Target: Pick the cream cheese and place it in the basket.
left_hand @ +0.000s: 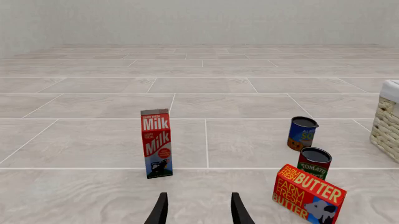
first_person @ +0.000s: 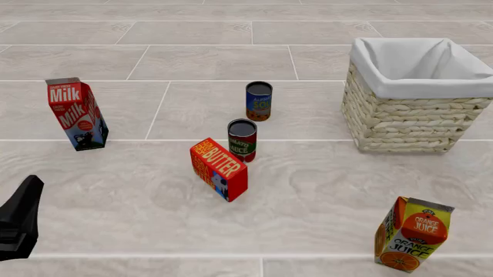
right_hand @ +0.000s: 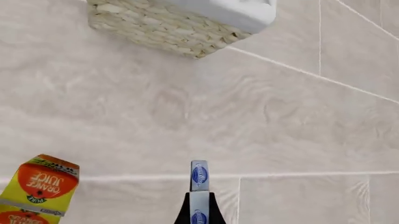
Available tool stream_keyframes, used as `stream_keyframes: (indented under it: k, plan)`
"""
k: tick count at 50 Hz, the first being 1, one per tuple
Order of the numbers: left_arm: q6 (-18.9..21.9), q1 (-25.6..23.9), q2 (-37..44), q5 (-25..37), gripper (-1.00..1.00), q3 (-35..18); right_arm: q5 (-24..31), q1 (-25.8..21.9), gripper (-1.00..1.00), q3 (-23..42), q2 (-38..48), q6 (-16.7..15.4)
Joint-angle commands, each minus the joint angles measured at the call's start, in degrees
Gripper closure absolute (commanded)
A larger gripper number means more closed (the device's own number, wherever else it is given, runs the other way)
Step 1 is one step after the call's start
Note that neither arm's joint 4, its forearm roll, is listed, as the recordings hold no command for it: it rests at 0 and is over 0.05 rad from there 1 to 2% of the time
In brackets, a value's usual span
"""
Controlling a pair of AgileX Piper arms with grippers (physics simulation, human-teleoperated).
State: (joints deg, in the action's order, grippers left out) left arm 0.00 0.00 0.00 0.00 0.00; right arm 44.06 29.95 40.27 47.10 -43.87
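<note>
In the right wrist view my right gripper (right_hand: 199, 207) is shut on the cream cheese (right_hand: 199, 175), a thin pale blue and white packet seen edge-on, held above the tiled surface. The basket (right_hand: 156, 25), woven wicker with a white lining, lies ahead of it at some distance. The front view shows the basket (first_person: 400, 118) at the back right; neither the packet nor the right gripper appears there. My left gripper (left_hand: 199, 212) is open with nothing between its fingers, low in front of the milk carton.
A milk carton (first_person: 77, 115) stands at the left. Two cans (first_person: 259, 101) (first_person: 242, 140) and a red butter box (first_person: 219, 168) sit mid-table. An orange juice carton (first_person: 412, 234) stands at the front right. The left arm (first_person: 19, 219) shows at the lower left edge.
</note>
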Motion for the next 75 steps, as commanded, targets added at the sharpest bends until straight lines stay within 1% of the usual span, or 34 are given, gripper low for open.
stream_keyframes:
  k: [1,3,5,7,13,14,15,16,18,21,22,23,24,25,27,29,30,34,35,39,40,42,44,45,51,54,55,58,62,66,67,69,71,75]
  plan:
    - [0.0,0.0,0.0,0.0,-1.00,0.0,1.2,-5.8,1.00,3.0,-4.7,13.7]
    - [0.0,0.0,0.0,0.0,-1.00,0.0,1.1,-5.9,1.00,2.7,-4.9,13.6]
    - [0.0,0.0,0.0,0.0,-1.00,0.0,0.4,-6.1,1.00,2.7,-4.9,14.1]
    - [0.0,0.0,0.0,0.0,-1.00,0.0,0.5,-6.9,1.00,4.1,-5.4,17.1]
    - [0.0,0.0,0.0,0.0,-1.00,0.0,0.0,-8.7,1.00,8.1,-6.3,24.6]
    - [0.0,0.0,0.0,0.0,-1.00,0.0,0.0,-8.7,1.00,8.1,-6.4,24.6]
    - [0.0,0.0,0.0,0.0,-1.00,0.0,0.2,-9.6,1.00,9.3,-7.2,26.6]
    - [0.0,0.0,0.0,0.0,-1.00,0.0,0.2,-9.6,1.00,9.3,-7.2,26.6]
    - [0.0,0.0,0.0,0.0,-1.00,0.0,-0.4,-10.0,1.00,11.4,-7.0,29.8]
    - [0.0,0.0,0.0,0.0,-1.00,0.0,-0.8,-10.6,1.00,13.6,-6.3,32.7]
    - [0.0,0.0,0.0,0.0,-1.00,0.0,-1.1,-10.6,1.00,14.7,-5.9,34.4]
    - [0.0,0.0,0.0,0.0,-1.00,0.0,-1.2,-10.9,1.00,15.5,-5.6,35.2]
    - [0.0,0.0,0.0,0.0,-1.00,0.0,-1.8,-10.8,1.00,17.0,-4.7,37.3]
    - [0.0,0.0,0.0,0.0,-1.00,0.0,-2.0,-10.7,1.00,18.0,-4.1,38.3]
    - [0.0,0.0,0.0,0.0,-1.00,0.0,-1.7,-11.2,1.00,18.9,-3.8,38.9]
    - [0.0,0.0,0.0,0.0,-1.00,0.0,-1.2,-12.0,1.00,20.0,-3.2,38.7]
    - [0.0,0.0,0.0,0.0,-1.00,0.0,-1.1,-12.7,1.00,20.6,-2.9,39.8]
    - [0.0,0.0,0.0,0.0,-1.00,0.0,-2.9,-13.6,1.00,21.6,-0.7,41.6]
    - [0.0,0.0,0.0,0.0,-1.00,0.0,-3.4,-13.8,1.00,22.1,-0.2,43.5]
    - [0.0,0.0,0.0,0.0,-1.00,0.0,-4.5,-14.6,1.00,22.5,1.2,44.5]
    - [0.0,0.0,0.0,0.0,-1.00,0.0,-5.1,-14.9,1.00,22.6,1.8,45.5]
    - [0.0,0.0,0.0,0.0,-1.00,0.0,-5.8,-15.7,1.00,22.8,2.9,44.7]
    - [0.0,0.0,0.0,0.0,-1.00,0.0,-6.5,-16.4,1.00,23.2,3.8,45.3]
    - [0.0,0.0,0.0,0.0,-1.00,0.0,-6.8,-16.8,1.00,23.5,4.3,46.3]
    - [0.0,0.0,0.0,0.0,-1.00,0.0,-7.5,-18.6,1.00,24.5,7.1,46.2]
    - [0.0,0.0,0.0,0.0,-1.00,0.0,-7.3,-19.2,1.00,26.5,9.0,46.4]
    - [0.0,0.0,0.0,0.0,-1.00,0.0,-7.0,-19.5,1.00,28.8,11.1,47.0]
    - [0.0,0.0,0.0,0.0,-1.00,0.0,-6.5,-20.0,1.00,30.3,12.5,47.1]
    - [0.0,0.0,0.0,0.0,-1.00,0.0,-5.8,-20.7,1.00,34.3,15.5,47.6]
    - [0.0,0.0,0.0,0.0,-1.00,0.0,-5.5,-21.5,1.00,37.1,17.6,48.7]
    - [0.0,0.0,0.0,0.0,-1.00,0.0,-5.5,-21.5,1.00,37.1,17.6,48.7]
    - [0.0,0.0,0.0,0.0,-1.00,0.0,-5.0,-21.8,1.00,39.1,19.5,47.7]
    - [0.0,0.0,0.0,0.0,-1.00,0.0,-4.7,-21.7,1.00,40.8,20.9,47.9]
    - [0.0,0.0,0.0,0.0,-1.00,0.0,-3.8,-22.0,1.00,43.3,24.0,46.7]
